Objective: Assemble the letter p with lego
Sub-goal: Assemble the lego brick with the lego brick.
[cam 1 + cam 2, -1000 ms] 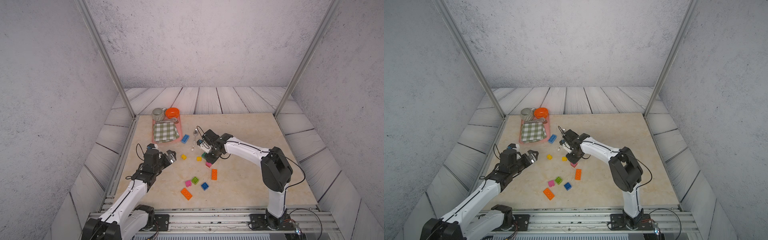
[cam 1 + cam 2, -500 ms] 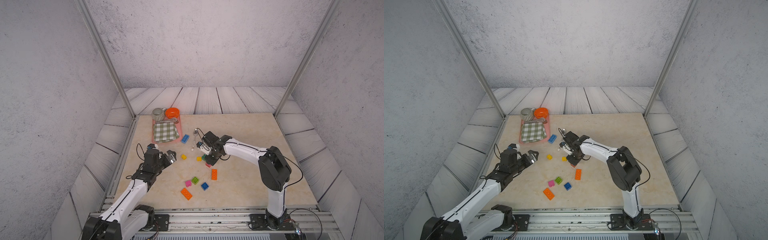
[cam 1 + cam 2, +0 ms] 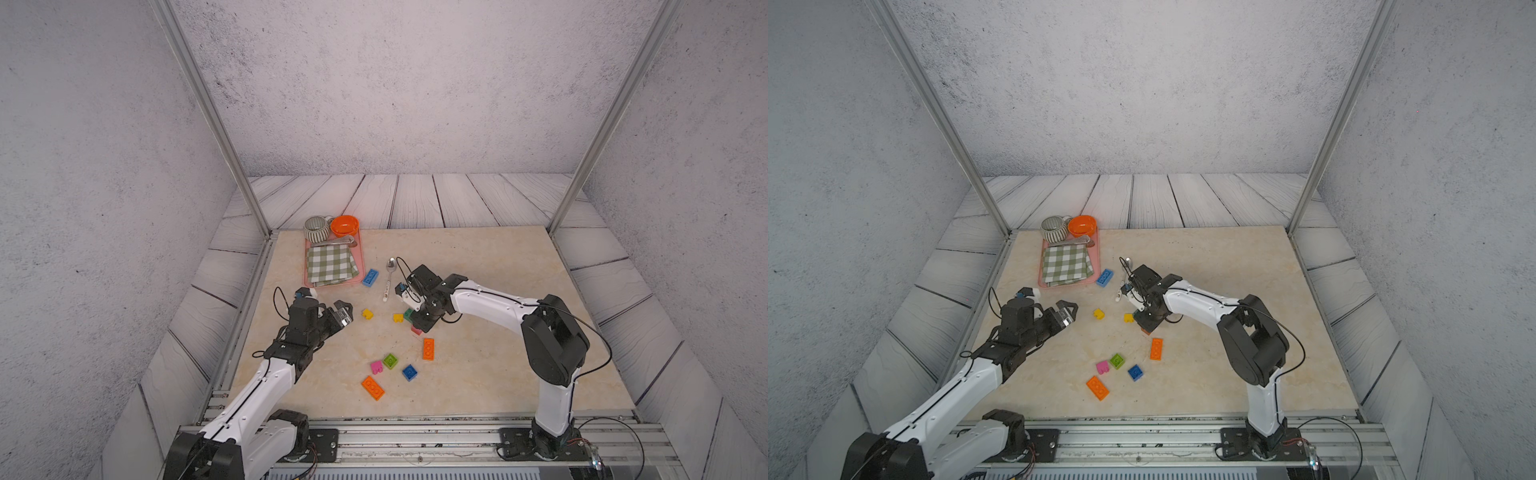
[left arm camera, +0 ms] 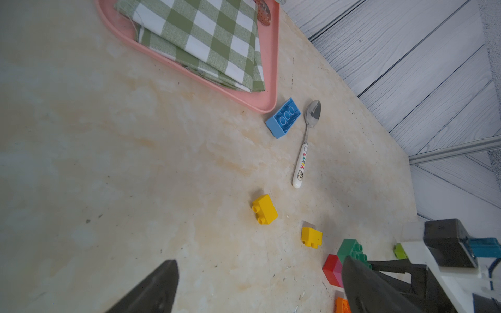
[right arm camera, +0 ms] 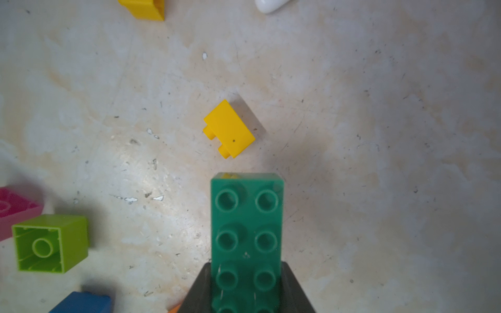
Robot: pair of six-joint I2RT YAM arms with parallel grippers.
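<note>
Beige bench (image 3: 478, 257): dark green brick (image 5: 246, 216), pinched by its long sides in right gripper (image 5: 245, 264); we judge it light, stiff, slick; left gripper (image 3: 344, 312) spread.

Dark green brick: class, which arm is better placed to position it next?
Right: the right end effector holds the dark green brick; the left end effector is open and empty.

- beige marble-look tabletop (image 3: 498, 270), evenly lit
- whitewashed wooden planks (image 3: 415, 199) around the tabletop
- grey mottled plaster walls (image 3: 395, 83) beyond the tabletop
- two slanted aluminium posts (image 3: 209, 112) at its far corners
</note>
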